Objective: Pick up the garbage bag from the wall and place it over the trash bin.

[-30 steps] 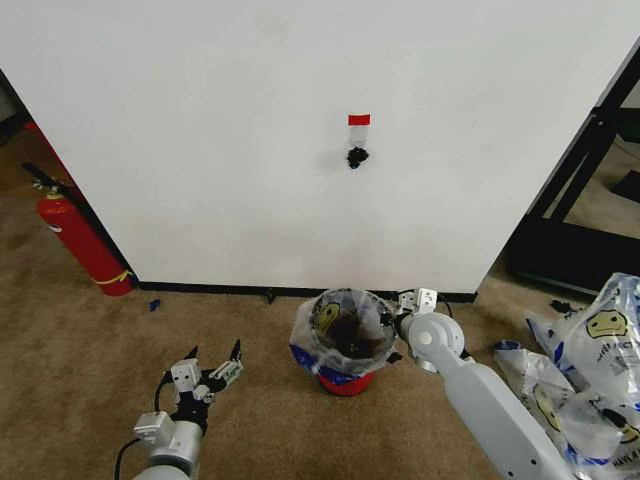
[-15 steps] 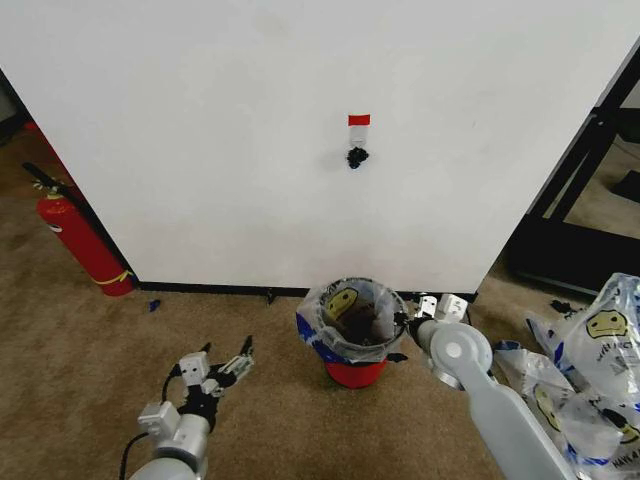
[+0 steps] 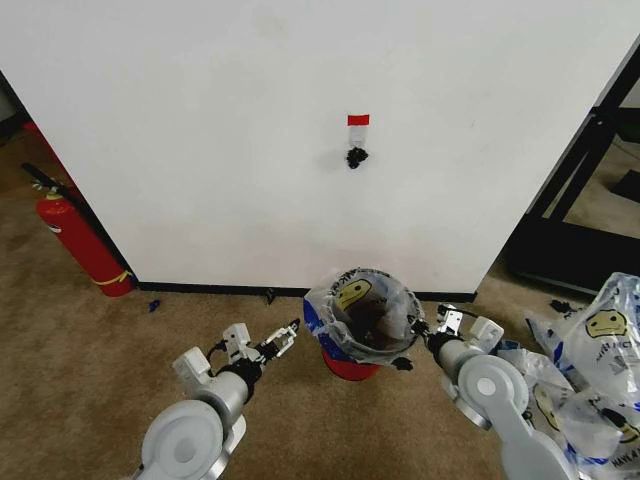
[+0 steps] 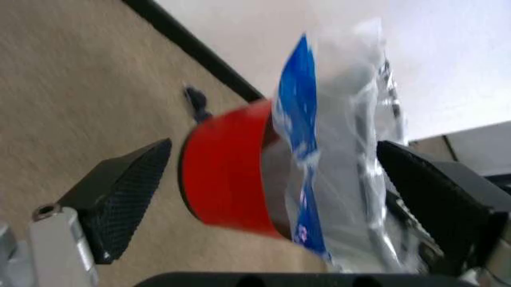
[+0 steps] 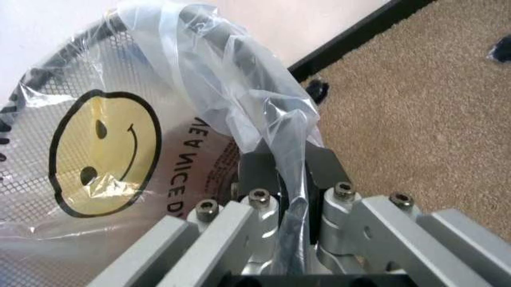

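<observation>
While the robot is facing the wall (image 3: 230, 130) across brown carpet (image 3: 90, 340), its two arms are reaching forward low on either side of the trash bin (image 3: 352, 365); the left gripper (image 3: 279, 341), nearest on the left, is pointing its spread fingers toward the bin's red base and is touching nothing, the bin sitting between its dark fingertips (image 4: 119, 197) in the left wrist view; the right gripper (image 3: 428, 330), at the bin's right side, is clamping a gathered fold of the garbage bag (image 3: 368, 305), the plastic running down between its closed fingers (image 5: 259, 173) in the right wrist view; the bag is sitting in and over the bin, its mouth opening upward and its long axis running roughly upright along the bin, the yellow smiley face lying against the mesh on the inside and blue patches hanging over the left rim; the bin is leaning slightly, its red base on the carpet just before the black baseboard; what lies at the bottom of the bag is too dark to tell; a heap of similar bags (image 3: 590, 380) is lying on the floor at the far right; farther off, a red fire extinguisher (image 3: 78, 240) is standing at the wall's left edge; on the wall above the bin, a red tape tag (image 3: 358, 120) is sitting just over a black hook (image 3: 355, 156).
</observation>
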You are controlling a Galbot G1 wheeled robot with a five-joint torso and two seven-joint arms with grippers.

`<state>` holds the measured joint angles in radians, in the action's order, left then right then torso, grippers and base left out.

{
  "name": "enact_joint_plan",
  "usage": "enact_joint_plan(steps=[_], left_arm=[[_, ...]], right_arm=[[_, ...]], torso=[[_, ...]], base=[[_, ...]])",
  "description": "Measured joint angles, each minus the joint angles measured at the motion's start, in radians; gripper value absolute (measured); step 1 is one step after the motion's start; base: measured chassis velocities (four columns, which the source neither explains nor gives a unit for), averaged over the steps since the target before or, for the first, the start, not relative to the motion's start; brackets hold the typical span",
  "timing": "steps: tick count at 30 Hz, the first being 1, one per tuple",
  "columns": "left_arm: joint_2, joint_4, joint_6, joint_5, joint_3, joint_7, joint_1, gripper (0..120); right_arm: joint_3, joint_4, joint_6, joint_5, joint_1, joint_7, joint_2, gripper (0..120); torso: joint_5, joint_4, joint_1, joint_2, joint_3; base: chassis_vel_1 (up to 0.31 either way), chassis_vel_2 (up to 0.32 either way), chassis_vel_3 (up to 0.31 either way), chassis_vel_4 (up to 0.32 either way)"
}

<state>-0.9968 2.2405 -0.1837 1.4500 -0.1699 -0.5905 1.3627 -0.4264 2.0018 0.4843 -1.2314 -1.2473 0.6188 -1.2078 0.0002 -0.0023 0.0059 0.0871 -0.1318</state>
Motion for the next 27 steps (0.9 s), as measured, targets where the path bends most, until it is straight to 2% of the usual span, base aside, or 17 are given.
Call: enact_joint_plan(steps=[6,8,10,13,14,17,19,25,27], left_arm=[[-0.023,-0.031,0.001,0.001,0.031,0.028,0.000,95],[-0.030,-0.034,0.003,0.000,0.043,0.038,-0.007,91],[-0.041,-0.038,0.004,-0.004,0.062,0.045,-0.020,82],[-0.049,-0.047,0.006,-0.007,0.073,0.046,-0.031,78],[-0.054,-0.054,0.006,-0.009,0.079,0.047,-0.038,71],[-0.055,-0.063,0.009,-0.011,0.084,0.054,-0.044,59],[-0.053,-0.063,0.010,-0.011,0.084,0.056,-0.044,56],[-0.053,-0.083,0.022,-0.011,0.084,0.070,-0.046,30],[-0.053,-0.084,0.024,-0.012,0.084,0.071,-0.045,27]], right_arm=[[0.001,0.012,0.004,-0.004,-0.004,0.006,-0.014,0],[0.004,0.014,0.007,-0.004,-0.004,0.008,-0.020,0],[0.007,0.018,0.008,-0.003,-0.004,0.012,-0.027,0],[0.008,0.021,0.009,-0.003,-0.005,0.012,-0.030,0],[0.008,0.022,0.009,-0.003,-0.005,0.013,-0.031,0],[0.007,0.026,0.010,-0.003,-0.008,0.016,-0.034,0],[0.007,0.027,0.010,-0.003,-0.009,0.016,-0.036,0],[0.012,0.031,0.012,0.001,-0.012,0.019,-0.049,0],[0.013,0.032,0.013,0.001,-0.012,0.020,-0.050,0]], torso=[[-0.0002,0.0001,0.000,0.000,0.000],[0.0000,0.0001,0.000,0.000,0.000],[0.0000,0.0001,0.000,0.000,0.000],[-0.0001,0.0000,0.000,0.000,0.000],[-0.0001,0.0000,0.000,0.000,0.000],[-0.0002,0.0000,0.000,0.000,0.000],[-0.0002,0.0000,0.000,0.000,0.000],[-0.0002,0.0000,0.000,0.000,0.000],[-0.0002,0.0001,0.000,0.000,0.000]], base=[[0.000,0.000,0.000,0.000],[0.000,0.000,0.000,0.000],[0.000,0.000,0.000,0.000],[0.000,0.000,0.000,0.000],[0.000,0.000,0.000,0.000],[0.000,0.000,0.000,0.000],[0.000,0.000,0.000,0.000],[0.000,0.000,0.000,0.000],[0.000,0.000,0.000,0.000]])
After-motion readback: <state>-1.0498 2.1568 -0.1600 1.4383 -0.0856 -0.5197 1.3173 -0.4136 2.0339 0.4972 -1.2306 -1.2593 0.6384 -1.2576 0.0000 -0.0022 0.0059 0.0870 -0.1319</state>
